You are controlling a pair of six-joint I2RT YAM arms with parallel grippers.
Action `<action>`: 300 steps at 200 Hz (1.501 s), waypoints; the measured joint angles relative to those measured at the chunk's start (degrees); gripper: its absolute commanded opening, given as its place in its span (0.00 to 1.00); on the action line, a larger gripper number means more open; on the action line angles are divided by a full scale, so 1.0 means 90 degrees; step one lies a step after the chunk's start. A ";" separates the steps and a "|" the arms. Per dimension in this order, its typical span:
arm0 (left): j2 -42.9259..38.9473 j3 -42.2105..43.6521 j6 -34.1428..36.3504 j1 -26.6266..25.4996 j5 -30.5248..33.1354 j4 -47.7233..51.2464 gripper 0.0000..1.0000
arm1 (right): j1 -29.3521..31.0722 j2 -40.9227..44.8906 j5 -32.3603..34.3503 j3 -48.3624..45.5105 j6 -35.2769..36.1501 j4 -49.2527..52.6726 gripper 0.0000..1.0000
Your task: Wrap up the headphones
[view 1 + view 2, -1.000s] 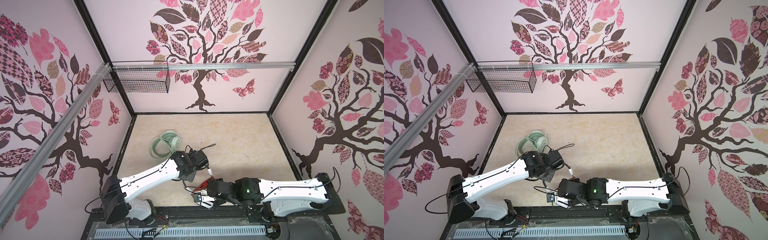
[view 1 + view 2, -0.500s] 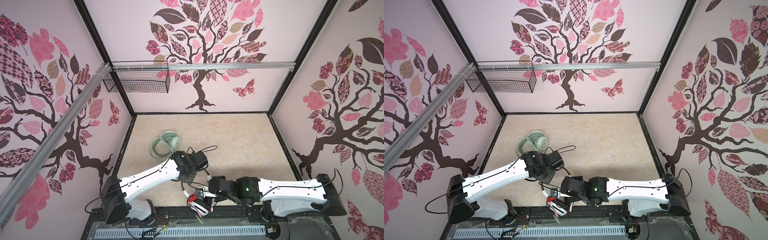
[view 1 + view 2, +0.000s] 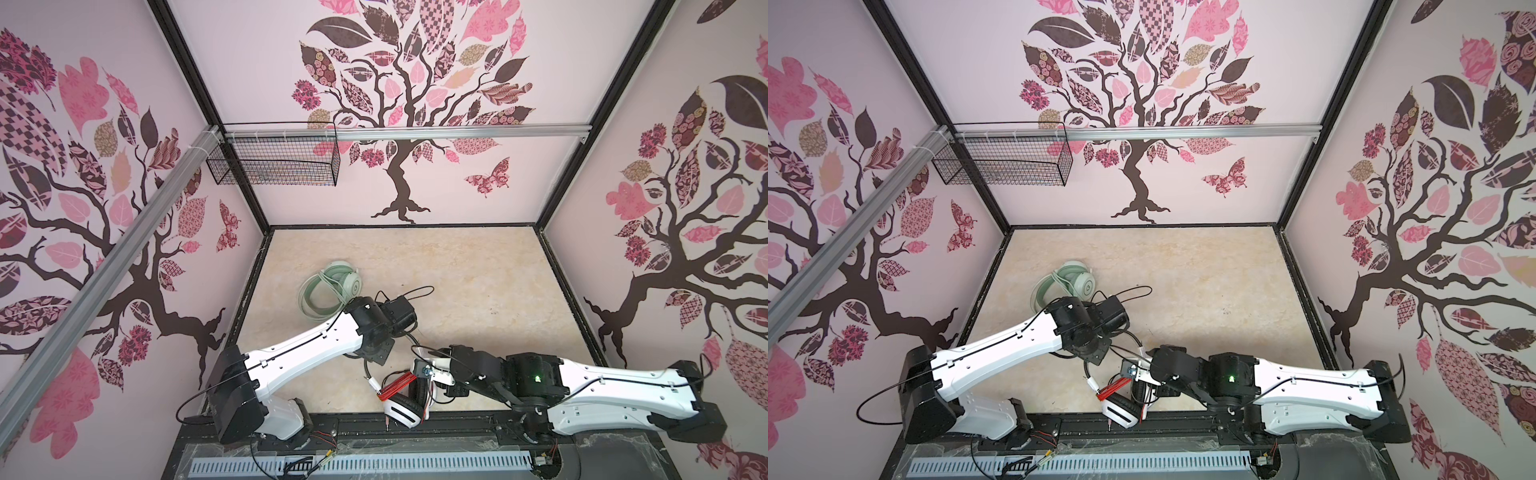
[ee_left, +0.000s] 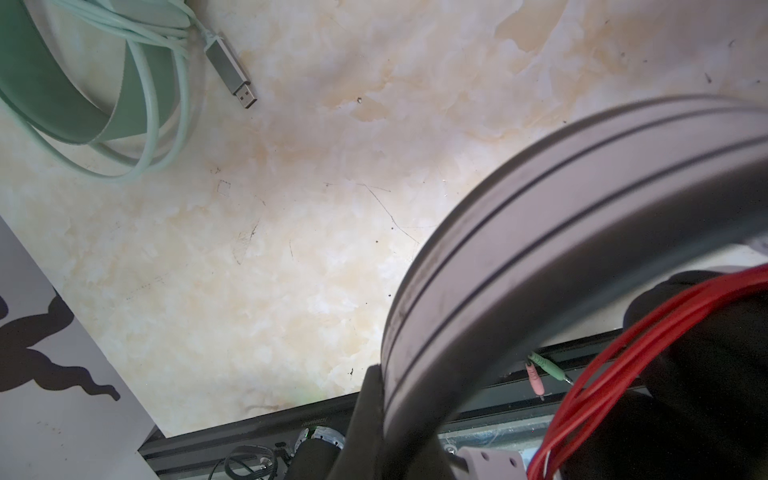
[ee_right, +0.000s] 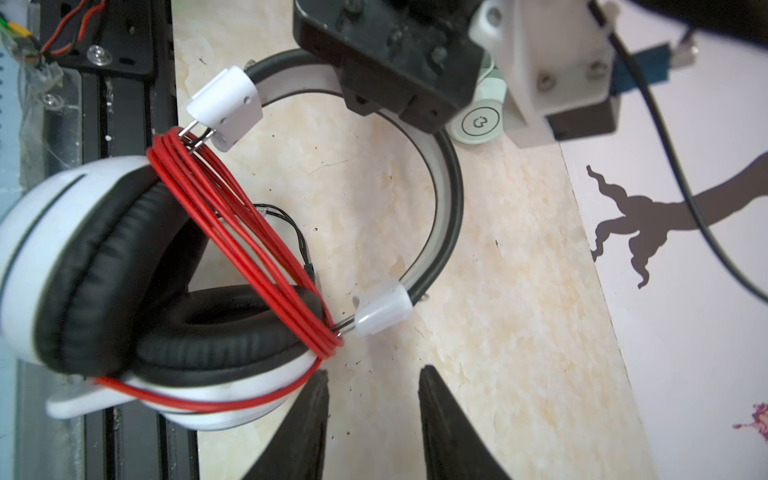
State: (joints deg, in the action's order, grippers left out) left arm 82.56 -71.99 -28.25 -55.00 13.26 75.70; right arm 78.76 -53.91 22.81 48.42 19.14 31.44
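Right tool stands apart and empty just beside the white headphones, whose headband is clamped in the left tool.

Those headphones hang in the air over the front edge of the table, ear cups partly over the black rail, long axis running from the cups back to the headband arch under the left tool; the red cable is wound round both cups. The right arm is nearer the cups and cable: it lies low and nearly level along the table front, one finger just beside the nearer cup. The left arm reaches out and bends its wrist down onto the arch. Green headphones rest well apart from the white pair, beyond the left arm.
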 measured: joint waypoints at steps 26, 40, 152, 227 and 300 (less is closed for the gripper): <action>0.0002 -0.0277 0.0000 0.0425 -0.0155 -0.0029 0.00 | -0.0257 0.0891 0.0321 -0.0406 -0.0741 -0.0362 0.39; 0.0007 -0.0508 0.0000 0.0588 -0.0197 -0.0019 0.00 | -0.0483 0.1467 0.0408 -0.0614 -0.1243 -0.0583 0.43; 0.1175 -0.2994 0.0005 0.1144 -0.0155 0.0197 0.00 | -0.5027 0.2324 -0.2356 -0.2786 -0.4670 -0.2293 0.47; 0.1532 -0.4316 0.0007 0.1770 -0.0391 0.0517 0.00 | -0.6161 -0.1411 -0.5702 -0.3279 -0.4823 -0.5467 0.62; 0.1814 -0.4949 0.0032 0.1829 -0.0542 0.0733 0.00 | -0.6047 -0.2900 -0.5486 -0.2016 -0.3560 -0.6479 0.72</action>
State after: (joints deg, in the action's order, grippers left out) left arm 98.89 -116.53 -27.97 -38.54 8.38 82.30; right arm 24.34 -80.01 -26.57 30.28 -12.91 -26.87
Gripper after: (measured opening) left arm 0.058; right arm 0.699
